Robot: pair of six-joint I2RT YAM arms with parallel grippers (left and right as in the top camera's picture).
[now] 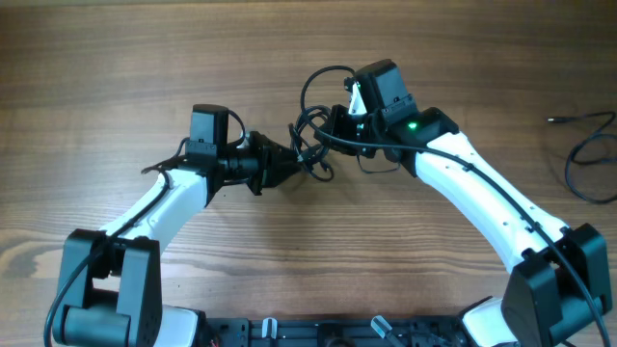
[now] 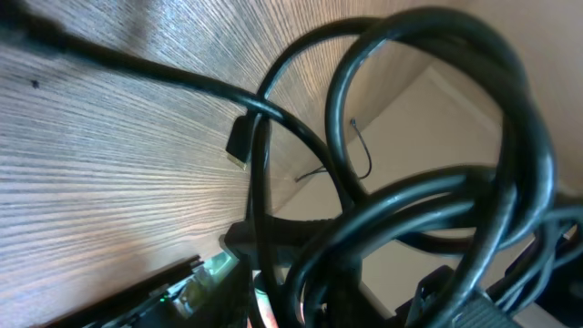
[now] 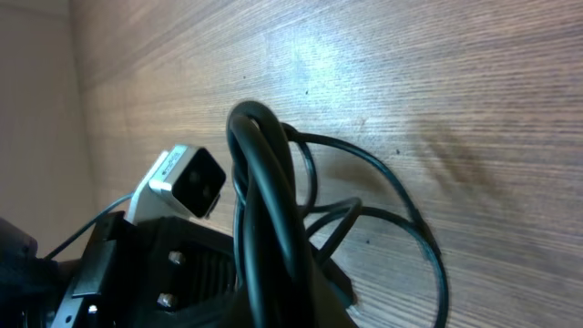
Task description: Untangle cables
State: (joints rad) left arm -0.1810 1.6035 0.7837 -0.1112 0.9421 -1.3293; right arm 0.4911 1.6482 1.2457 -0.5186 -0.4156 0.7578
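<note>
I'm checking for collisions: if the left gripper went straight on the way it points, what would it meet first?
The knotted bundle of thin black cables, directly ahead of the left gripper; just beyond sits the right gripper. Height is unclear from overhead, so they may be touching.

Nothing legible here: no lettering, brand or number shows on the cables (image 2: pixel 437 210) or the wooden table (image 1: pixel 116 58) in any view. The only sign is a small green light (image 1: pixel 413 125) glowing on the right arm (image 1: pixel 482 183).
</note>
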